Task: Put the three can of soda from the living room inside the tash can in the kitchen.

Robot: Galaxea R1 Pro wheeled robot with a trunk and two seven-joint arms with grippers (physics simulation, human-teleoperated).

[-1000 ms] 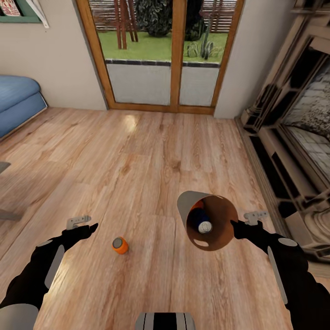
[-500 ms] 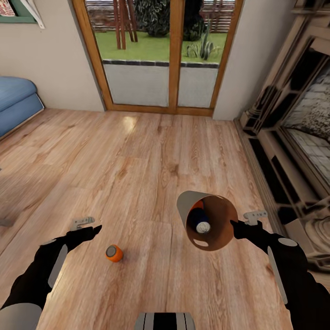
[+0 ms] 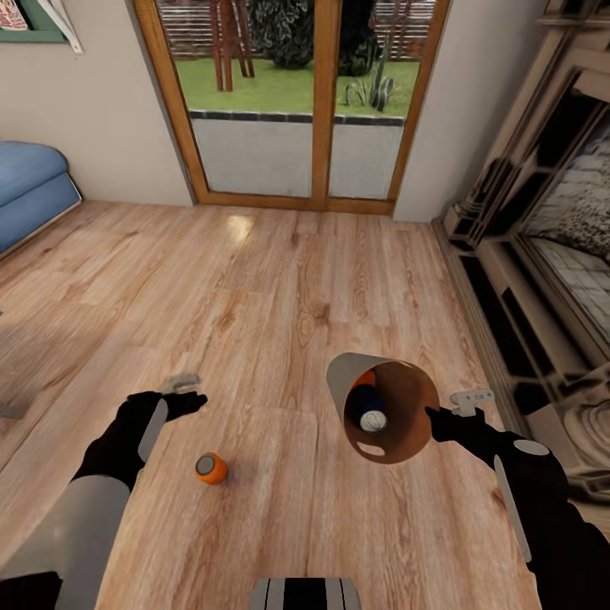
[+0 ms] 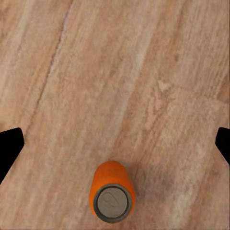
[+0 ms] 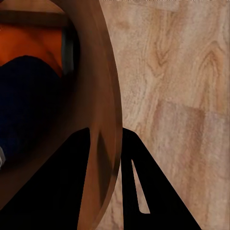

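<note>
One orange can of soda (image 3: 210,468) stands upright on the wood floor, silver top facing up. My left gripper (image 3: 191,401) hovers open just beyond it; in the left wrist view the can (image 4: 112,194) stands below the wide-spread gripper (image 4: 115,143), untouched. My right gripper (image 3: 436,417) is shut on the rim of the copper-brown tash can (image 3: 407,424), holding it tilted with its mouth toward me. Inside lie a dark blue can (image 3: 368,407) and a second orange can (image 3: 366,379). The right wrist view shows the rim (image 5: 103,120) pinched between the fingers, with the blue can (image 5: 24,105) inside.
Glass garden doors (image 3: 296,102) stand straight ahead. A blue sofa (image 3: 30,191) is at the far left and the fireplace (image 3: 551,254) runs along the right. Open plank floor lies between them.
My left arm has lifted and swung forward and inward, so its gripper now hangs beyond the orange can. The right arm and the bin have held still.
</note>
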